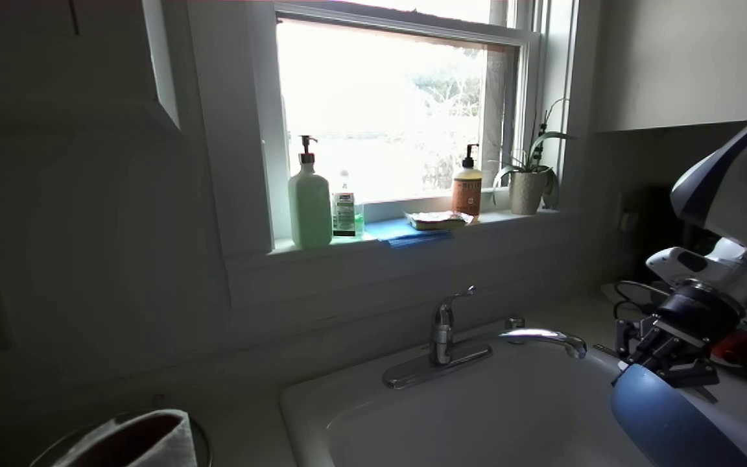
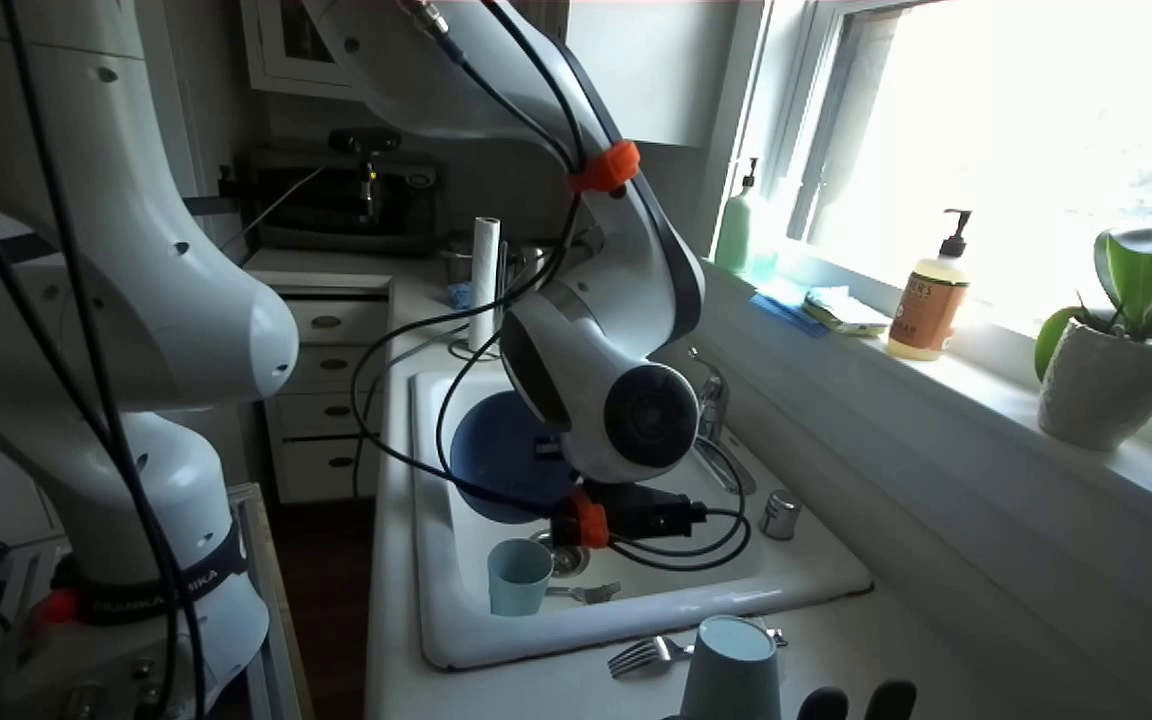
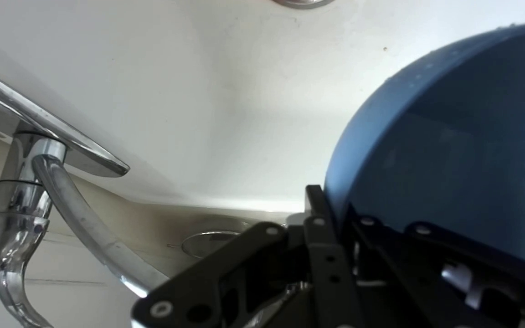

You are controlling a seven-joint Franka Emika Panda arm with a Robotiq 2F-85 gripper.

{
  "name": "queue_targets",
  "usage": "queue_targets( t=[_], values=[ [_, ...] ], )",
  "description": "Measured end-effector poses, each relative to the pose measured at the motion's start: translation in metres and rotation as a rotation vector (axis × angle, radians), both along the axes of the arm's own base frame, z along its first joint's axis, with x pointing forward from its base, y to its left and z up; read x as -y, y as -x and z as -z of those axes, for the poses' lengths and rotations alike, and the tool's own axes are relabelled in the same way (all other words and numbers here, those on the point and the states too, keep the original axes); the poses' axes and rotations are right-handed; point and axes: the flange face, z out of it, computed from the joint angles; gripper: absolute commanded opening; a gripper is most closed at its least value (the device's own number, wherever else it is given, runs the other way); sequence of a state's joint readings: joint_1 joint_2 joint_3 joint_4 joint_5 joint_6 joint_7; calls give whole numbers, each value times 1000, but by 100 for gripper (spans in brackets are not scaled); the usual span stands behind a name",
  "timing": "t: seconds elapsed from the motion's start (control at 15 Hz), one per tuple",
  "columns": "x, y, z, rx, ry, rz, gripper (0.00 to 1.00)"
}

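While sink (image 3: 244,105) spreads between faucet (image 3: 21,198) and bowl (image 3: 454,159), bowl's rim clamped in the pincer (image 3: 331,205), its body jutting beyond

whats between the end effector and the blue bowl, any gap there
Nothing: the end effector is shut on the rim of the blue bowl, touching it from both sides, as the wrist view shows.

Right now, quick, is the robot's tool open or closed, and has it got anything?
Tool: closed, holding the blue bowl by its edge.
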State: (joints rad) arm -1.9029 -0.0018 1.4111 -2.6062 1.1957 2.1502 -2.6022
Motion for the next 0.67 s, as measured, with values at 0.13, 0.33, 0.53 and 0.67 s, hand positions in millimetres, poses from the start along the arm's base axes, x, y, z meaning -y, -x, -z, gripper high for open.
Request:
queue_targets(
  t=[0.13, 0.33, 0.53, 0.67],
  values=[
    [1, 1, 1, 4, -10, 5, 1],
    [2, 1, 7, -1, -25, 5, 1],
    [4, -1, 19, -11, -32, 6, 1],
    [8, -6, 27, -11, -37, 4, 1]
  ],
)
